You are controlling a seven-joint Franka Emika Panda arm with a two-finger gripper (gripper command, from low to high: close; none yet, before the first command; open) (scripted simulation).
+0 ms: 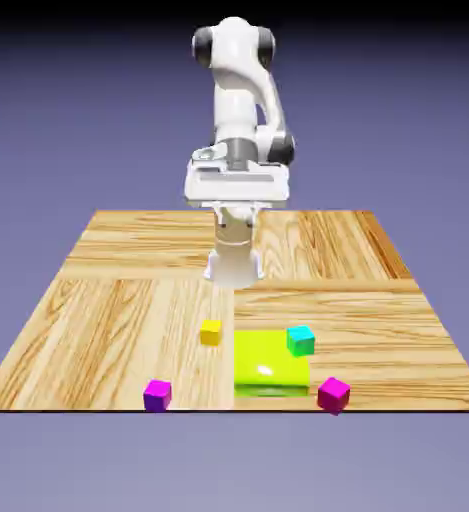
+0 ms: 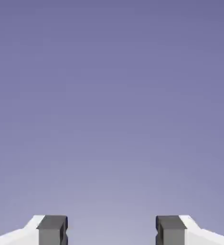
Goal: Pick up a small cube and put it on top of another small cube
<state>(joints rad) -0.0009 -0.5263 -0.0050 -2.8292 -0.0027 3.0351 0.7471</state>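
Observation:
The small yellow cube (image 1: 210, 332) sits on the wooden table, left of the middle in the exterior view. Near the front edge, toward that view's right, rests the reddish-pink cube (image 1: 333, 394). My gripper (image 1: 233, 278) hangs above the table behind the yellow cube, apart from it. In the hand view my gripper (image 2: 111, 232) is open: the two grey fingertips (image 2: 52, 230) stand wide apart with nothing between them. Only the plain backdrop shows there, and no cube.
A wide flat lime-green block (image 1: 269, 362) lies between the yellow and reddish-pink cubes. A teal cube (image 1: 300, 340) stands at its far right corner. A purple-magenta cube (image 1: 157, 395) sits at the table's (image 1: 98, 300) front edge on the left.

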